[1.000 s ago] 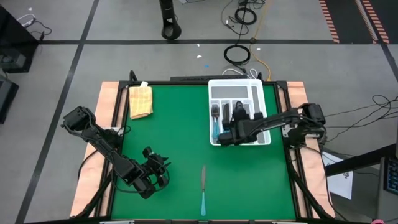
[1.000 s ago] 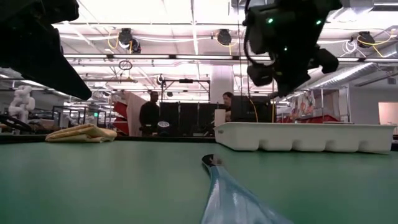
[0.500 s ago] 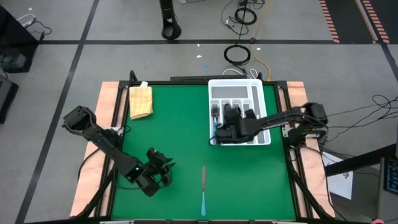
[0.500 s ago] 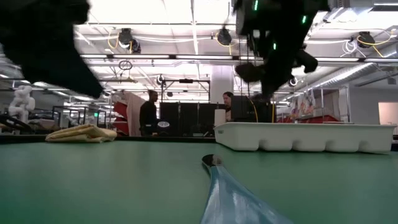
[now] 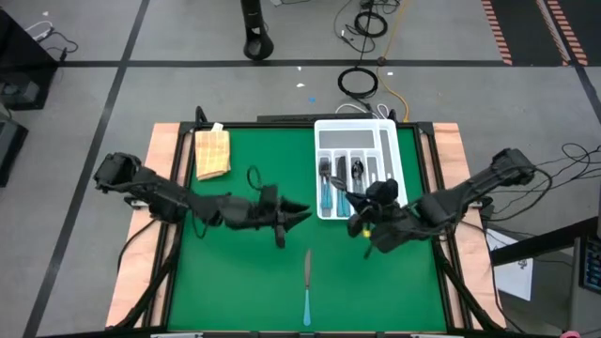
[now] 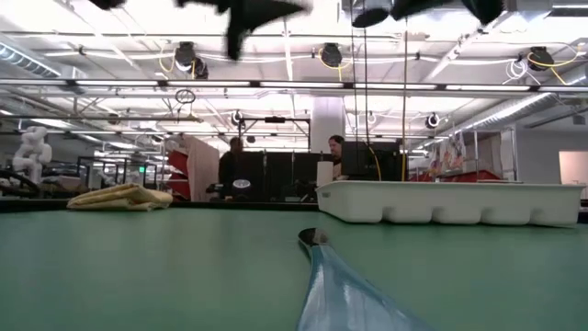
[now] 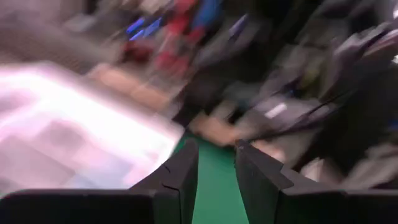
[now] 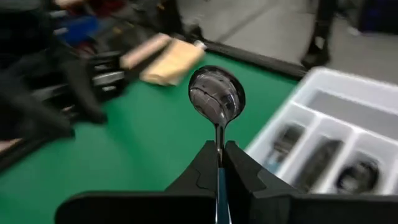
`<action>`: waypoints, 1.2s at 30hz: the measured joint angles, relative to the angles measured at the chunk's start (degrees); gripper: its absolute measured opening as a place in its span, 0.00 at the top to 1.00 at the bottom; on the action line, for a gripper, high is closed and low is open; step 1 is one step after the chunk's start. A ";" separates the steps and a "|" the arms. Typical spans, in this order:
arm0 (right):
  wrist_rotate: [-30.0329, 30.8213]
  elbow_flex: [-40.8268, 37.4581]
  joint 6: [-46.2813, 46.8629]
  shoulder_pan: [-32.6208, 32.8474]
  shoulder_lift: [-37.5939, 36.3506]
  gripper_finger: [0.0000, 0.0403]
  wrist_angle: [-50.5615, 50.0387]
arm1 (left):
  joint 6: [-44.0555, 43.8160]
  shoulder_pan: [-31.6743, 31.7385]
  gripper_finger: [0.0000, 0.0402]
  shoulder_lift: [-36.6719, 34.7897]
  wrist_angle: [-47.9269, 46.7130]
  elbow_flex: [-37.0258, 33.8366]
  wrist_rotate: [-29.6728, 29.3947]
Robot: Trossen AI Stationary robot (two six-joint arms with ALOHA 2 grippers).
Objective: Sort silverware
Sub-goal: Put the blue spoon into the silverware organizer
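Observation:
My right gripper (image 5: pixel 362 223) hangs just off the near edge of the white tray (image 5: pixel 398 150), shut on a spoon (image 8: pixel 216 94) whose round metal bowl sticks out ahead of the fingers. The tray's compartments hold several pieces of silverware (image 5: pixel 341 172). A knife with a light-blue handle (image 5: pixel 307 282) lies flat on the green table near the front edge; its handle (image 6: pixel 335 290) fills the low view's foreground. My left gripper (image 5: pixel 300 213) stands open over the table's middle, above and beyond the knife, with nothing between its fingers (image 7: pixel 186 168). My right gripper pinches the spoon between its two fingers at the top of the light-blue handle (image 8: pixel 219 180), just behind the metal neck (image 8: pixel 219 140). The spoon runs along the fingers and juts out past their tips. It is lifted clear of table and tray.
A folded yellow cloth (image 5: pixel 212 151) lies at the table's far left corner. The green table (image 5: pixel 244 272) is otherwise bare on its left half. Beyond the table, people stand in the room (image 6: pixel 230 165).
My left gripper has swung up from the table's near left toward its middle and turned level. My right gripper has risen from over the tray and drawn back toward the near edge, its arm swinging out to the right. The knife has stayed put.

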 joint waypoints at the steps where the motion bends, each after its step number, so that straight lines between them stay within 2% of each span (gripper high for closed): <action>1: 0.58 0.00 -1.65 0.75 -0.56 1.00 1.62 | 1.69 1.42 0.73 0.35 5.16 0.00 4.02; 4: 1.12 0.00 -5.50 2.53 -1.64 1.00 5.10 | 5.66 4.29 0.73 0.75 15.20 0.02 11.68; 8: 1.26 0.00 -7.66 4.14 -2.04 1.00 5.74 | 7.76 6.97 0.73 0.72 18.03 0.03 16.31; 11: 1.17 0.00 -10.59 4.84 -1.90 1.00 7.80 | -7.19 10.82 0.73 1.46 18.05 1.00 26.89; 13: 1.17 0.00 -13.94 5.25 -1.83 1.00 11.00 | -16.44 12.89 0.73 2.85 18.16 1.12 31.59; 15: 1.05 0.00 -17.34 5.75 -1.82 1.00 13.85 | -19.80 14.14 0.73 3.86 16.49 0.88 34.28; 18: 1.01 0.00 -19.25 6.45 -1.82 1.00 17.17 | -20.69 15.24 0.73 4.02 17.08 0.90 33.96; 22: 0.97 0.00 -20.56 7.44 -1.82 1.00 18.46 | -16.06 16.03 0.73 4.04 17.06 0.94 31.96; 26: 0.84 0.00 -20.54 7.65 -1.82 1.00 16.32 | -26.53 16.40 0.73 4.02 18.57 0.94 33.01; 28: 0.15 0.00 -20.21 7.65 -1.82 1.00 17.00 | -27.32 16.54 0.73 4.04 18.61 0.94 33.52; 32: -5.15 0.00 -16.90 7.65 -1.98 1.00 20.59 | -16.22 16.26 0.73 4.02 20.23 0.94 35.45; 36: -6.59 0.00 -0.72 8.20 -2.13 1.00 19.83 | -3.16 16.15 0.73 4.02 20.21 0.94 35.06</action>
